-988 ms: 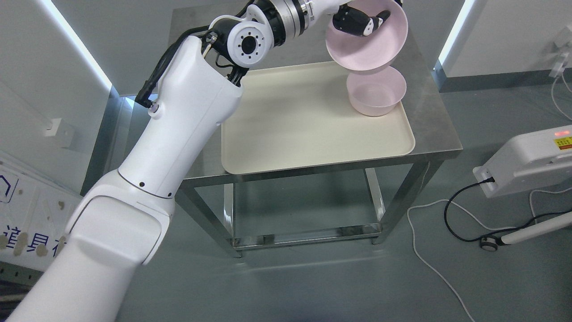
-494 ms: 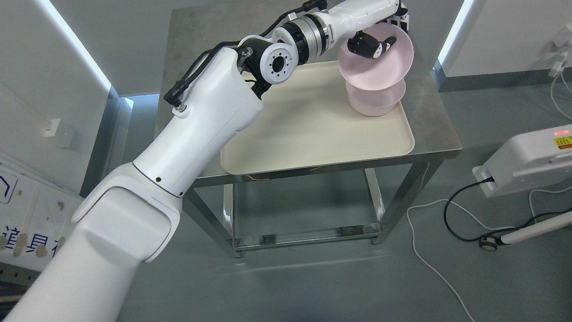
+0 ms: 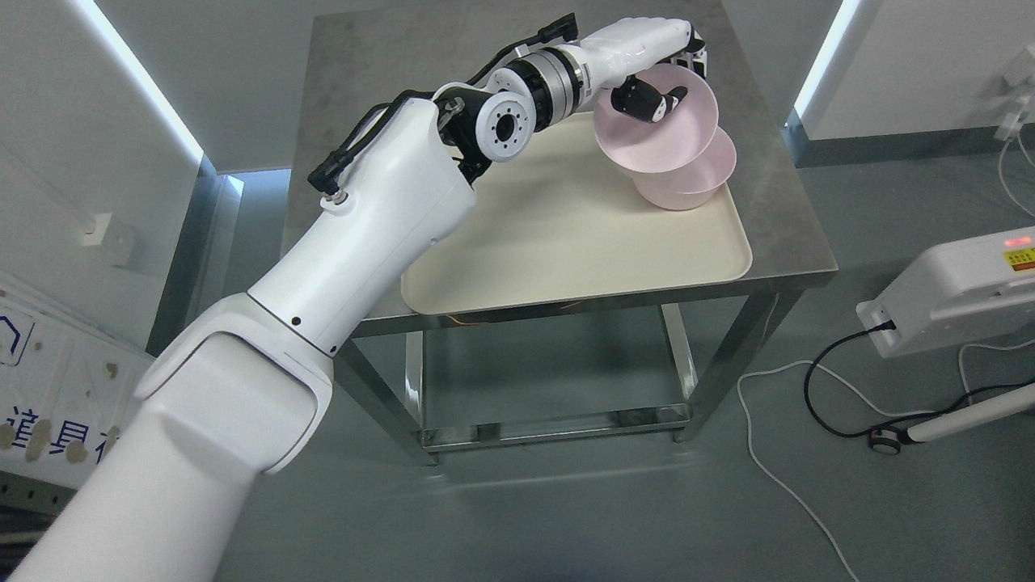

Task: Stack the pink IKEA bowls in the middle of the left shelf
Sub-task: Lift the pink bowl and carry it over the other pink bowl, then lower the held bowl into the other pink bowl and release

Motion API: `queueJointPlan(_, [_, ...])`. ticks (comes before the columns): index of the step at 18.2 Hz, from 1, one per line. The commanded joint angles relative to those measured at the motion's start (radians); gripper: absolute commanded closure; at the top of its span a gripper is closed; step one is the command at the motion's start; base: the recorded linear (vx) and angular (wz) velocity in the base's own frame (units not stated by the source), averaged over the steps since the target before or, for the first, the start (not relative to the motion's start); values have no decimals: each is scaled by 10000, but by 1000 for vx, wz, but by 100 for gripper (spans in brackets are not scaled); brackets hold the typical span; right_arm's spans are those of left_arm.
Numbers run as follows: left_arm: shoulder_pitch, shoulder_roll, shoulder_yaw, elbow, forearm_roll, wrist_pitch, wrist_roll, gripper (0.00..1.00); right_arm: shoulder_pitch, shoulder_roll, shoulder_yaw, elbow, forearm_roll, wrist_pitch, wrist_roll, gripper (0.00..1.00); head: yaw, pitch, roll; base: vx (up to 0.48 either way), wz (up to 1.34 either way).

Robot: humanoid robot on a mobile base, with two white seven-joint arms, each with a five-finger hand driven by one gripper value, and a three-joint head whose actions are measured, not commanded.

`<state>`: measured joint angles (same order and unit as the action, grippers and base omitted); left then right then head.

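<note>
Head view, step of nesting 1 pink bowl into another. In the lower left of the frame the white left arm [image 3: 340,267] entered and ran diagonally up toward the upper right. Above centre stood the steel table [image 3: 796,242], bearing a cream tray [image 3: 566,242] whose near half lay bare. At the tray's far right corner, in the upper right of the frame, sat the lower pink bowl [image 3: 695,190], upright. The upper pink bowl [image 3: 655,141] was tilted, its opening turned toward the camera and the frame's left, its underside resting on or just above the lower bowl's rim; contact could not be confirmed. The left hand [image 3: 655,89] pinched the upper bowl's far rim, with dark fingers [image 3: 647,101] curled inside and the rest of the hand behind the wall. The right hand was not in view. To finish well, the held bowl probably needed levelling and centring over the lower one before the pinch was eased; a release at this tilt risked a slide onto the tray. The floor cable [image 3: 776,469] lay well apart.
</note>
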<state>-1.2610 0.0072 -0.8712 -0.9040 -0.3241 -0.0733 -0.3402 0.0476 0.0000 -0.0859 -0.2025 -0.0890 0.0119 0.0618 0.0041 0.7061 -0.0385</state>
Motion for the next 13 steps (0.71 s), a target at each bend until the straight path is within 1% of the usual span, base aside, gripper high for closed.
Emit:
queueJointPlan(1, [-14, 102, 91, 573, 677, 43, 58, 95, -1, -174, 0, 0, 0, 4, -5, 0, 0, 0, 0, 0, 0])
queueJointPlan(6, [-106, 102, 152, 511, 1275, 43, 288, 92, -1, -174, 0, 0, 0, 4, -5, 0, 0, 0, 0, 0, 0])
queueJointPlan(8, [-122, 102, 152, 496, 1354, 28, 288, 89, 14, -174, 0, 0, 0, 4, -5, 0, 0, 0, 0, 0, 0])
queueJointPlan(10, [-122, 102, 152, 511, 1354, 27, 303, 73, -1, -174, 0, 0, 0, 4, -5, 0, 0, 0, 0, 0, 0])
queueJointPlan(13, [-122, 102, 305, 511, 1369, 27, 288, 63, -1, -174, 0, 0, 0, 4, -5, 0, 0, 0, 0, 6, -39])
